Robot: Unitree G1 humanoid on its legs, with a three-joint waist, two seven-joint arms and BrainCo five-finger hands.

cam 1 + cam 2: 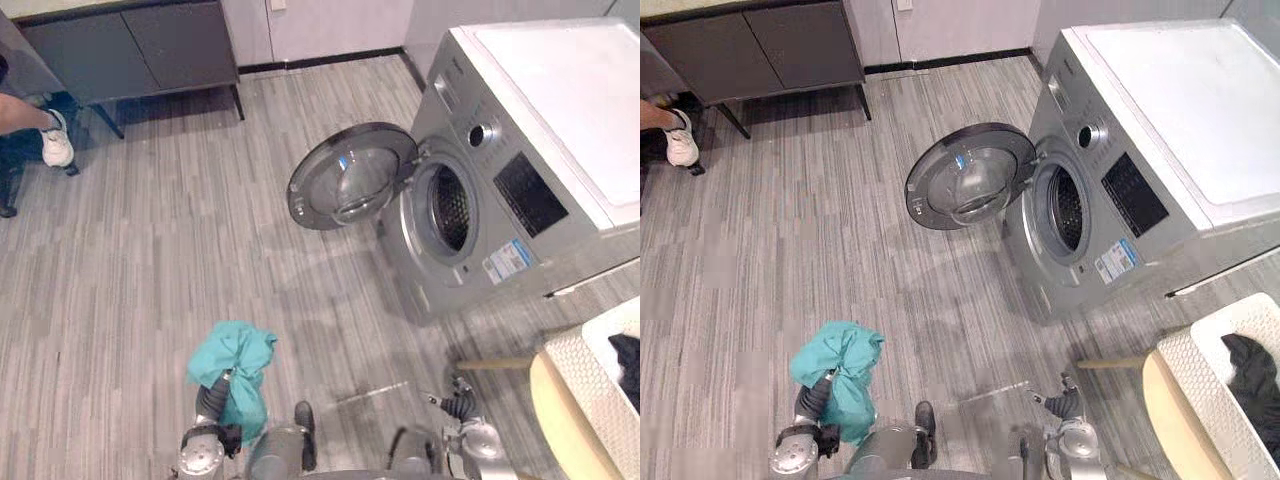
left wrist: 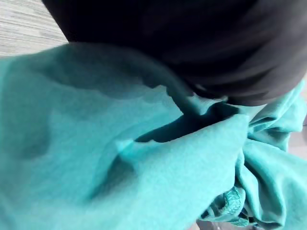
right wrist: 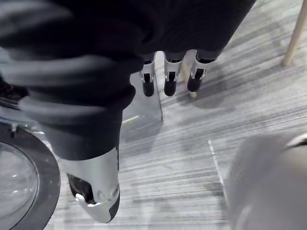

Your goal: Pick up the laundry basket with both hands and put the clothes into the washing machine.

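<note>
Teal cloth [image 1: 236,368]; dark garment [image 1: 1248,376] in basket [image 1: 1200,368]

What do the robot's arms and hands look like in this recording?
The left arm and right arm are silver-grey with rounded joints. The right hand has silver, dark-tipped fingers and a thumb below a dark ribbed cover. The left hand shows the same dark cover.

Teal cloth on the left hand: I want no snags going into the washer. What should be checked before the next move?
1. Round glass-fronted washer door stands open: ok.
2. Dark drum opening free: ok.
3. Teal cloth off the floor, draped on left hand: ok.
4. Hold on it secure: ok.
5. Right hand open, empty: ok.
6. Cloth at the opening: not ok, well short.
</note>
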